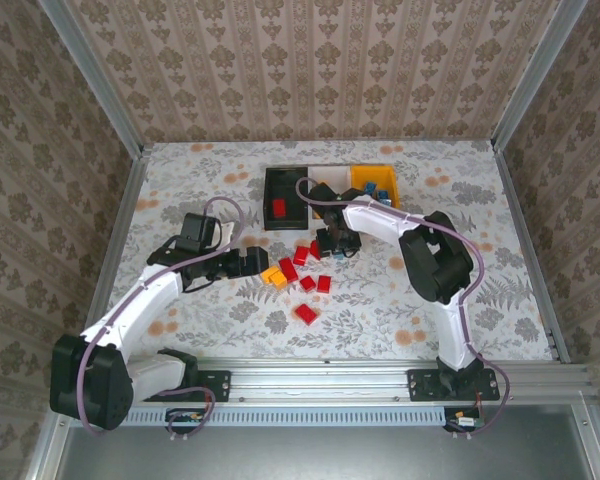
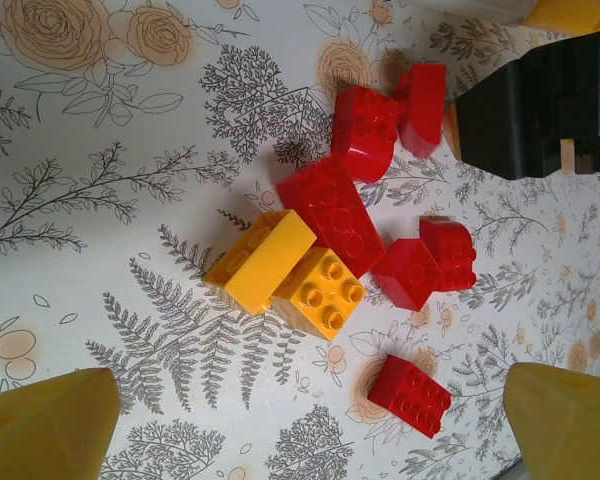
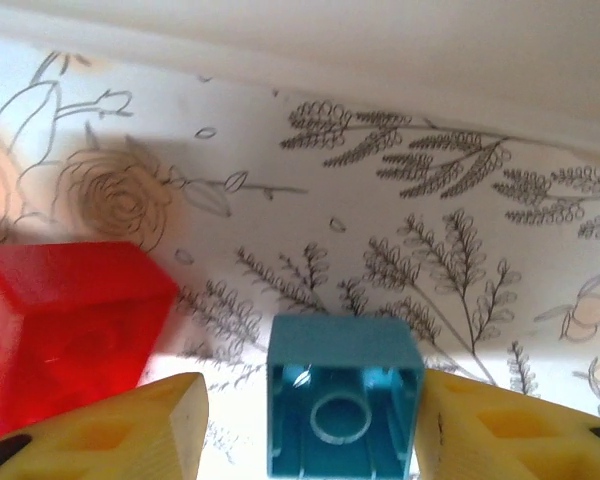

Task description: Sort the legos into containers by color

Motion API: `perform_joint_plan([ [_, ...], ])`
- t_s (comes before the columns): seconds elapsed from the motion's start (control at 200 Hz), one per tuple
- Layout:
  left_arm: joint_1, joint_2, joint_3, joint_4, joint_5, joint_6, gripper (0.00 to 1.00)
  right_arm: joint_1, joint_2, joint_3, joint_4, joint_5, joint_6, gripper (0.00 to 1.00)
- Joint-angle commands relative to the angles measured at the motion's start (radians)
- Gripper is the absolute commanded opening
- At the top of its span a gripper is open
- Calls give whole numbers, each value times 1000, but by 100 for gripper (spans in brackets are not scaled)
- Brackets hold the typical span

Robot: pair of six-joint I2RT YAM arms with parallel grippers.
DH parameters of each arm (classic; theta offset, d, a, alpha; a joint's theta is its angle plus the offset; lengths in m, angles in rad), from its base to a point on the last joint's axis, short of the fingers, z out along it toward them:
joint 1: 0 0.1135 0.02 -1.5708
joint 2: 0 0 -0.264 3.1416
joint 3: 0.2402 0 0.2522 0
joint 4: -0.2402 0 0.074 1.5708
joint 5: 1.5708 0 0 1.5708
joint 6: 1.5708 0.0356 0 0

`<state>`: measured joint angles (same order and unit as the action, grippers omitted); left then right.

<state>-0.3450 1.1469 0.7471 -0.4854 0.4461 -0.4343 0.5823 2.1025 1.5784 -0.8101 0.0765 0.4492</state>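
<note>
Red legos (image 1: pixel 305 283) and two orange-yellow ones (image 1: pixel 273 275) lie scattered mid-table in front of the containers. The black bin (image 1: pixel 268 198) holds a red brick (image 1: pixel 278 207); the white bin (image 1: pixel 332 172) sits beside it; the orange-yellow bin (image 1: pixel 374 170) holds blue bricks (image 1: pixel 382 190). My right gripper (image 3: pixel 312 405) is open, low over the table, straddling an upside-down blue brick (image 3: pixel 345 400). Its right finger touches the brick and its left finger stands off. My left gripper (image 2: pixel 310 430) hangs open to the left of the two yellow bricks (image 2: pixel 280 270) and the red cluster (image 2: pixel 332 212).
A red brick (image 3: pixel 65 320) lies just left of my right gripper's left finger. A pale bin wall (image 3: pixel 380 50) runs close behind the blue brick. My right gripper (image 2: pixel 540 110) shows dark beyond the red cluster in the left wrist view. Metal rails edge the table.
</note>
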Motion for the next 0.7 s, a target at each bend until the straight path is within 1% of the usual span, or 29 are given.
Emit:
perform_joint_plan([
  [0.0, 1, -34, -12, -15, 14, -27, 100, -11, 24, 23, -9, 21, 5, 53],
  [0.125, 0, -52, -13, -24, 14, -28, 100, -16, 19, 16, -4, 17, 5, 49],
  [0.23, 1, -37, -12, -14, 12, -19, 100, -18, 9, -2, 13, 19, 5, 45],
  [0.37, 2, 4, 11, -7, 24, -5, 100, -27, 19, -9, 17, 14, -2, 36],
  [0.45, 1, -2, 14, -5, 37, -8, 100, -27, 16, -5, 16, 14, -8, 32],
  [0.58, 3, -29, 8, -19, 30, -3, 100, -27, -19, -18, 24, 14, -5, 30],
  [0.695, 5, -11, 8, -24, 34, 11, 100, -30, -47, -34, 25, 13, -3, 28],
])
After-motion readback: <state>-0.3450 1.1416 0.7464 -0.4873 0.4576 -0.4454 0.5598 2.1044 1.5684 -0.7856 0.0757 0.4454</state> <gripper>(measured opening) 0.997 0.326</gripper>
